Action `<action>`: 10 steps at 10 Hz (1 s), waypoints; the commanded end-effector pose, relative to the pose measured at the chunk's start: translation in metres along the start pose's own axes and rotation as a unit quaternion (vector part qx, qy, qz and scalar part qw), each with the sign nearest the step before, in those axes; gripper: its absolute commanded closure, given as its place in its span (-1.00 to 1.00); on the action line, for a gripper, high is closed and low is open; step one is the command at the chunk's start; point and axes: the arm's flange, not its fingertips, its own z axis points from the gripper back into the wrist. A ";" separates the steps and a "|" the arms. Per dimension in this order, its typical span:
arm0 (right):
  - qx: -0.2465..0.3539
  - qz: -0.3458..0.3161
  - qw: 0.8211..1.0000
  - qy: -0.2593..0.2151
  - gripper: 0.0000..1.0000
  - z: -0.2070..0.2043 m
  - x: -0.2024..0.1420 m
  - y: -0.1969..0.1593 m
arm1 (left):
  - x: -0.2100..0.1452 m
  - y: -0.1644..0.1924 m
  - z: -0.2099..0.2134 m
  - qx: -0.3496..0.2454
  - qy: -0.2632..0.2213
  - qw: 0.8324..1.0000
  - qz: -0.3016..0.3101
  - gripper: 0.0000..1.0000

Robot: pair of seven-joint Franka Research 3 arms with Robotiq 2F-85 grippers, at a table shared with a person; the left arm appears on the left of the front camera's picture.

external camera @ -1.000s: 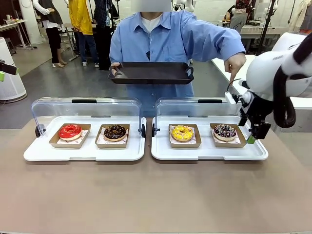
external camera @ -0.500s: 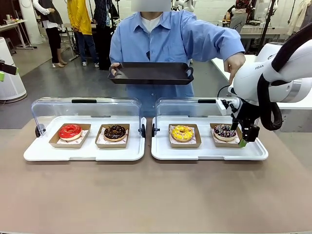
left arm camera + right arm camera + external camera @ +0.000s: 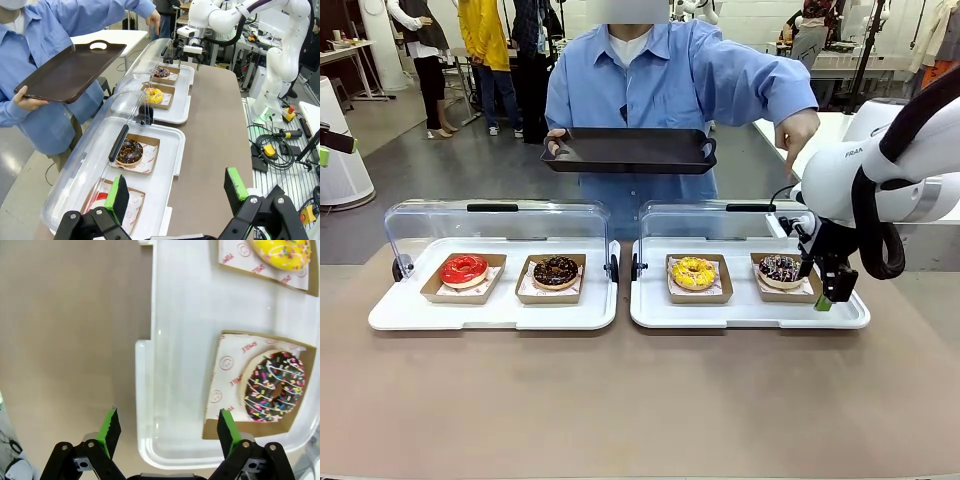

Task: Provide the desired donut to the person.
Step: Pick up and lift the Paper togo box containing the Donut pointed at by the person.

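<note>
Hanging spread and empty, the right fingers (image 3: 226,427) straddle the rim of the white tray (image 3: 150,405), just beside the sprinkled chocolate donut (image 3: 275,386) without touching it. One green pad stands over the corner of the donut's cardboard holder (image 3: 220,426), the other out over the tabletop (image 3: 65,340). That looks like a lineup for pinching the cardboard rather than the icing. Beyond that donut the person's hand (image 3: 798,130) points down, which I take as the choice. Next along from it sits a yellow donut (image 3: 693,272) on the same tray, whose clear lid (image 3: 720,222) is tipped back for access. Past the donut the person (image 3: 660,80) holds a dark serving tray (image 3: 630,148) level, presumably as the landing spot. Well away from the donut, the left fingers (image 3: 120,192) are likewise spread, holding nothing.
</note>
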 end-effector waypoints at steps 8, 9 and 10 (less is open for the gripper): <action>-0.003 0.000 1.000 0.000 -1.00 -0.002 -0.001 0.011 | 0.001 0.000 0.001 -0.001 -0.004 1.000 -0.002 -1.00; -0.006 0.000 1.000 0.000 -1.00 -0.002 -0.001 0.013 | 0.001 0.000 0.001 -0.001 -0.004 1.000 -0.002 -1.00; 0.004 0.001 1.000 0.001 -1.00 -0.009 -0.006 0.011 | 0.001 0.000 0.001 -0.001 -0.004 1.000 -0.002 -1.00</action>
